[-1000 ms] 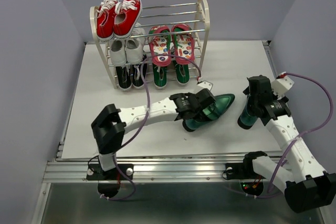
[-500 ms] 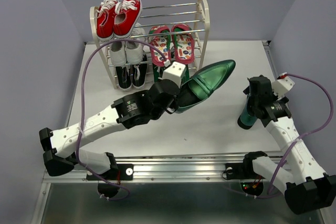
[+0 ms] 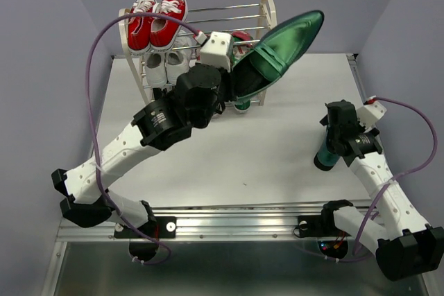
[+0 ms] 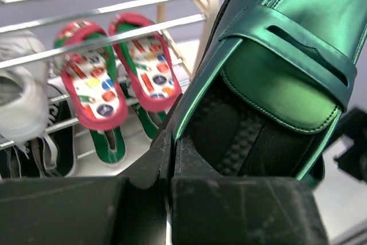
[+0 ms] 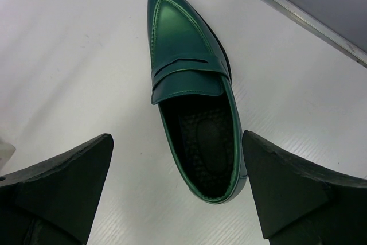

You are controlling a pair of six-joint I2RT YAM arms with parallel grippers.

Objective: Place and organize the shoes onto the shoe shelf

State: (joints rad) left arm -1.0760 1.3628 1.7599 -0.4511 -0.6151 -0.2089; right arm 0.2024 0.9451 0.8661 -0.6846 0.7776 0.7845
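Left end effector (image 3: 232, 84) clamped one green heel (image 3: 284, 43) by its rim, toe up toward the shoe shelf (image 3: 269, 15), probably for top tier; right end effector (image 5: 178, 137) sat spread wide over second heel (image 5: 189, 84).

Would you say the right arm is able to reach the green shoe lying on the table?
Probably yes: the right gripper hangs open above the green shoe, with only bare table around it.

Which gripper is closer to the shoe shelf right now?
Left. The left gripper holds a heel just in front of the shelf; the right gripper hangs open over the other heel, far off, right side of the table.
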